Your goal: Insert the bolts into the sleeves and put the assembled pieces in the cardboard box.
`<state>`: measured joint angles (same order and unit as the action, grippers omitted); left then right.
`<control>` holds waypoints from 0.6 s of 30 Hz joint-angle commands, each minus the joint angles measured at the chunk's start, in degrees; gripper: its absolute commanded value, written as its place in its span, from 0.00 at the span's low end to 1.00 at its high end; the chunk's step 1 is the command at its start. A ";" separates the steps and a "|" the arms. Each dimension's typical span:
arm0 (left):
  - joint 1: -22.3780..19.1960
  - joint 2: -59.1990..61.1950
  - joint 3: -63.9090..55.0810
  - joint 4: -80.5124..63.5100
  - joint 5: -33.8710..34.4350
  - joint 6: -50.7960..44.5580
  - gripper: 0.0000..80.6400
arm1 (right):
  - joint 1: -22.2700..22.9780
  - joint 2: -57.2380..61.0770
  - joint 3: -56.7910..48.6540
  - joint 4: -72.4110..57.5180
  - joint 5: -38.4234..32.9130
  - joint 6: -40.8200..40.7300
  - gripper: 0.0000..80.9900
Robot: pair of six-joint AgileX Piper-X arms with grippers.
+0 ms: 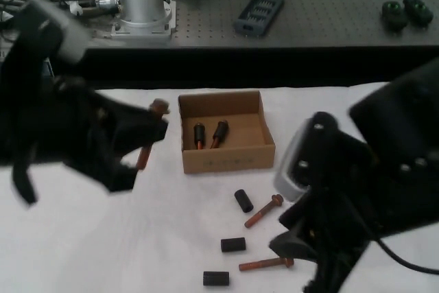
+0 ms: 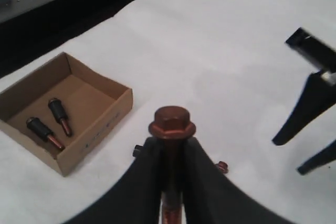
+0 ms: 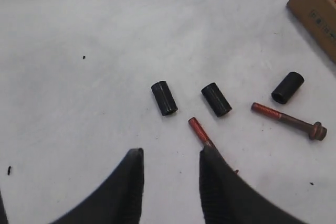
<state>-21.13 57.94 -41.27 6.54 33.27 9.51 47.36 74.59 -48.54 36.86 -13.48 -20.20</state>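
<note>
My left gripper (image 2: 169, 148) is clamped on a bolt (image 2: 171, 123), head up, above the left side of the bench (image 1: 103, 238). The box (image 1: 226, 159) sits mid-bench toward the far edge, with two assembled pieces (image 1: 199, 135) inside. Nearer the front edge lie three sleeves (image 1: 233, 244) and two loose bolts (image 1: 263, 211). My right gripper (image 3: 170, 163) hangs by them, fingers spread, holding nothing.
</note>
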 commanded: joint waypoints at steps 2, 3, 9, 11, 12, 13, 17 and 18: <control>0.12 -7.74 6.31 -7.24 0.91 -6.61 0.01 | 0.17 2.90 -2.28 0.52 -1.71 -0.66 0.34; 0.12 -9.35 7.74 -8.21 0.91 -7.56 0.01 | 0.37 4.70 -3.57 1.17 -2.02 -1.11 0.34; 0.26 -15.28 11.93 -8.39 0.40 -7.93 0.01 | 4.16 14.80 -11.27 8.48 1.20 -8.78 0.34; 0.41 -16.46 12.44 -8.39 0.40 -7.93 0.01 | 5.26 18.06 -13.30 10.72 2.31 -9.93 0.34; 0.44 -17.00 12.52 -8.39 0.40 -7.93 0.01 | 5.73 19.59 -14.55 11.57 2.66 -10.57 0.34; 0.54 -17.45 12.49 -8.39 0.40 -7.93 0.01 | 6.07 20.82 -15.28 12.08 2.69 -10.66 0.34; 1.20 -19.11 12.49 -8.27 0.40 -7.93 0.01 | 6.33 25.39 -18.44 12.66 5.02 -10.64 0.34; 1.54 -19.54 12.49 -8.27 0.40 -7.93 0.01 | 6.33 26.27 -19.31 12.66 5.24 -10.64 0.34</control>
<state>-20.37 40.14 -28.50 -0.46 33.54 2.41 53.58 98.40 -65.10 48.69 -9.37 -30.18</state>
